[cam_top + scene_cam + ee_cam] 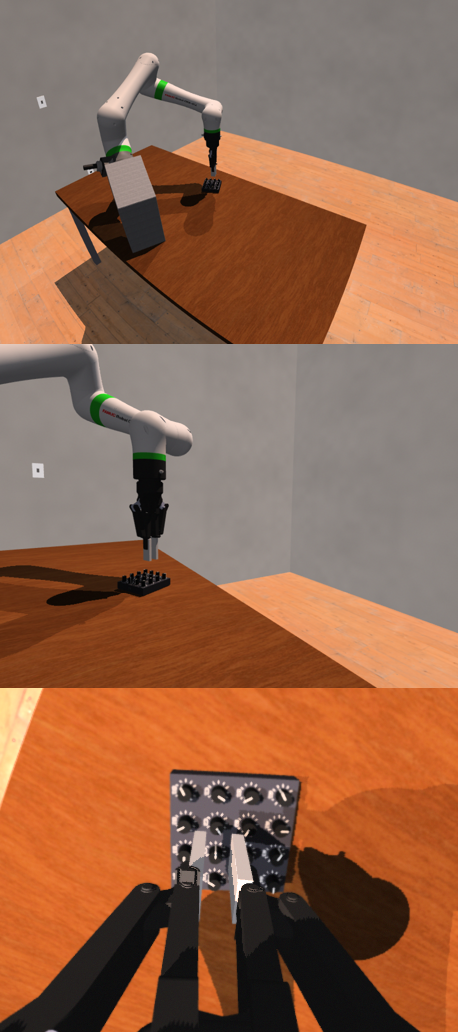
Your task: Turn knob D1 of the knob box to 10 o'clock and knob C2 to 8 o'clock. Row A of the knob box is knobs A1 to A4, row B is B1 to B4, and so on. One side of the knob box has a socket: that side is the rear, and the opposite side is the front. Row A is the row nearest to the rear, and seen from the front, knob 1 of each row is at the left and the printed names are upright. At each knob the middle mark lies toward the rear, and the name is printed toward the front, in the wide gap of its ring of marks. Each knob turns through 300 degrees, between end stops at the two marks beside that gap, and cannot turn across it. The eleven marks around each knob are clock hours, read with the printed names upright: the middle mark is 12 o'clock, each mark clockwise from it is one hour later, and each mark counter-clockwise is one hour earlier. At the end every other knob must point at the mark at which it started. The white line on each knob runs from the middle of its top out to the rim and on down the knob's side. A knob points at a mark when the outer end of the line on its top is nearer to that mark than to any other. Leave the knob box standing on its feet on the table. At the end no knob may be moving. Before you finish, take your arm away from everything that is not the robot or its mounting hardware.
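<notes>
The black knob box [211, 191] [155, 587] [201, 808] stands on the table. In the wrist view its printed names lie left of their knobs, so its front faces left. Knob D1 [186, 792] is at the top left there, its white line pointing up and left, near 8 o'clock. Knob C2 [217, 823] is second from left and second from top, its line pointing down and slightly right, near 2 o'clock. My gripper [213, 175] [150, 559] [217, 850] is above the box, pointing down, its fingers a little apart with nothing between them. Its fingers hide some lower knobs in the wrist view.
The box stands near an edge of the brown table [273, 236] [222, 632]. A tall grey block [140, 222] stands near the arm's base. The arm's shadow falls beside the box and over part of its top. Neighbouring knobs stand close around C2.
</notes>
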`<state>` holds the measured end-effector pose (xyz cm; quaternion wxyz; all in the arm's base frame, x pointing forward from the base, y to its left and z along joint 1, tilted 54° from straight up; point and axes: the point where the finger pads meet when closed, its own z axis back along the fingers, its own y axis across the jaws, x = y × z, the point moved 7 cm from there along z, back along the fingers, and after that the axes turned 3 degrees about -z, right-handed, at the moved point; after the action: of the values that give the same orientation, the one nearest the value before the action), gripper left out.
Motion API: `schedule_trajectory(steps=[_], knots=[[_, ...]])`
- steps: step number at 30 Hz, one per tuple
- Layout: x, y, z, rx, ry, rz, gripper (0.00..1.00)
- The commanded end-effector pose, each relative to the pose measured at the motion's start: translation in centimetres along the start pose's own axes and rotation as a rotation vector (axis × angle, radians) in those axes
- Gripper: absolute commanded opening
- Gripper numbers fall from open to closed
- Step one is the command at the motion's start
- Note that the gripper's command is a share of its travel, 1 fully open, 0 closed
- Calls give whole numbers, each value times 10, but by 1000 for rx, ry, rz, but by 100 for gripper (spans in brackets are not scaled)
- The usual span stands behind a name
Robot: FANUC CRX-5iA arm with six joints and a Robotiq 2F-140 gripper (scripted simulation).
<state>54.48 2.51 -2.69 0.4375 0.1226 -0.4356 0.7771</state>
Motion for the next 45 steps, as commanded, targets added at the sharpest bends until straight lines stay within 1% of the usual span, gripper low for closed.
schedule_trajectory(steps=[1, 6, 32, 45], knots=[[0, 0, -2, 0, 0, 0, 12], [0, 0, -5, 0, 0, 0, 12], [0, 0, -34, 0, 0, 0, 12], [0, 0, -40, 0, 0, 0, 12]])
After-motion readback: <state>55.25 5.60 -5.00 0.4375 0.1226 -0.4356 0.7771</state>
